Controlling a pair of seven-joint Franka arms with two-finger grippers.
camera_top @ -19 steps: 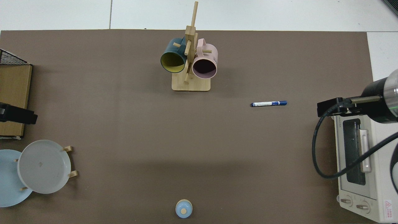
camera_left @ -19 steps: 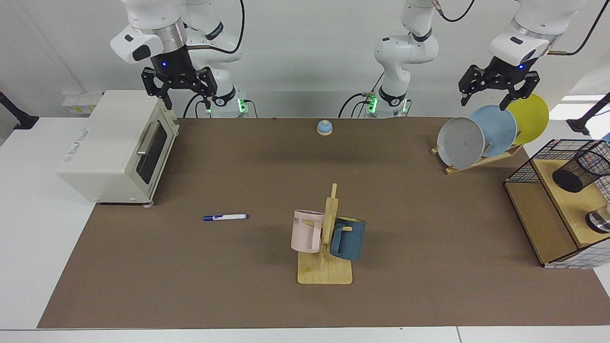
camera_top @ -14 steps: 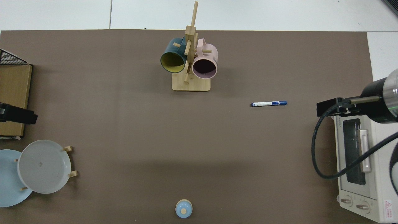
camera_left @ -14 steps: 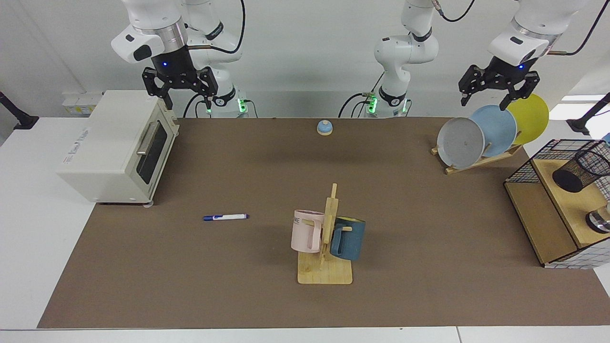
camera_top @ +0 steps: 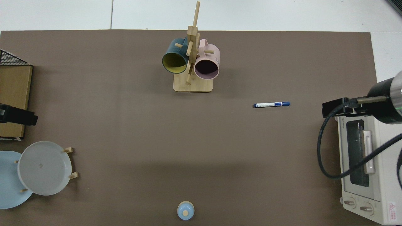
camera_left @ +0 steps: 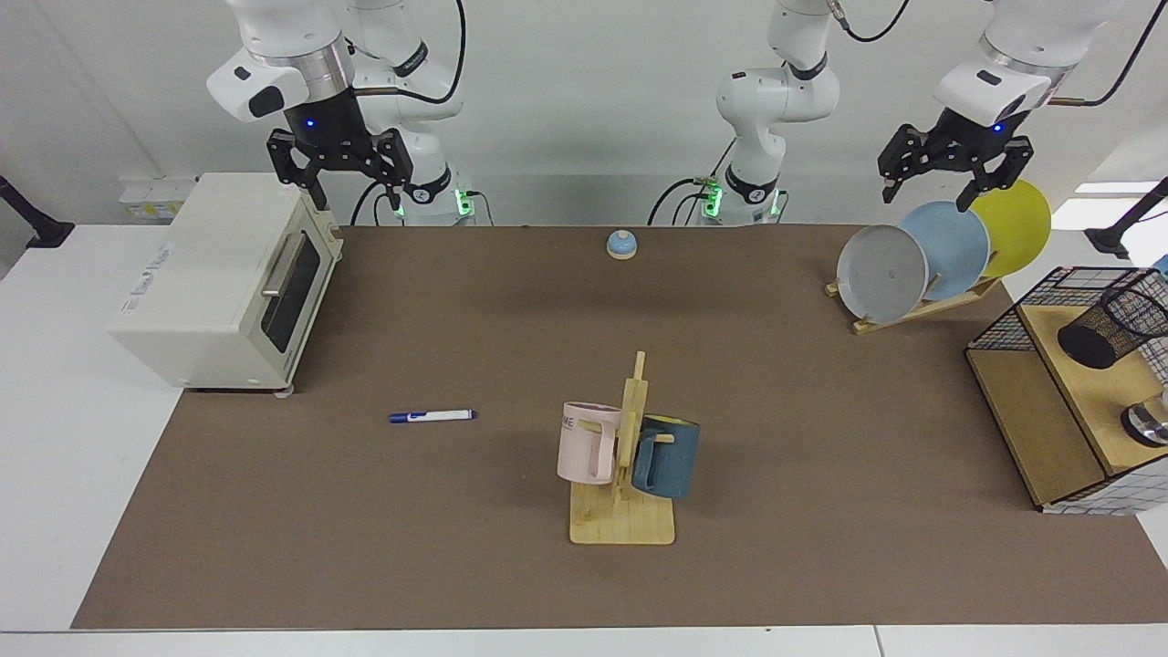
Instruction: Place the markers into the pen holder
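Observation:
The marker [camera_left: 432,416] [camera_top: 271,104], white with blue ends, lies flat on the brown mat, apart from both grippers. The pen holder [camera_left: 1109,328], a black mesh cup, sits on the wooden shelf inside the wire basket frame at the facing view's right edge; the top view does not show it. My right gripper [camera_left: 356,196] hangs open and empty high above the toaster oven's near corner, off to the side of the marker. Over the plate rack my left gripper [camera_left: 925,199] waits, open and empty.
A white toaster oven [camera_left: 224,278] stands at the mat's side near the marker. A wooden mug tree [camera_left: 625,474] holds a pink and a blue mug mid-table. Plates lean in a rack [camera_left: 912,265]. A small blue bell [camera_left: 621,244] sits at the back.
My right gripper has stayed in place over the toaster oven. The left arm, marker and pen holder have not moved.

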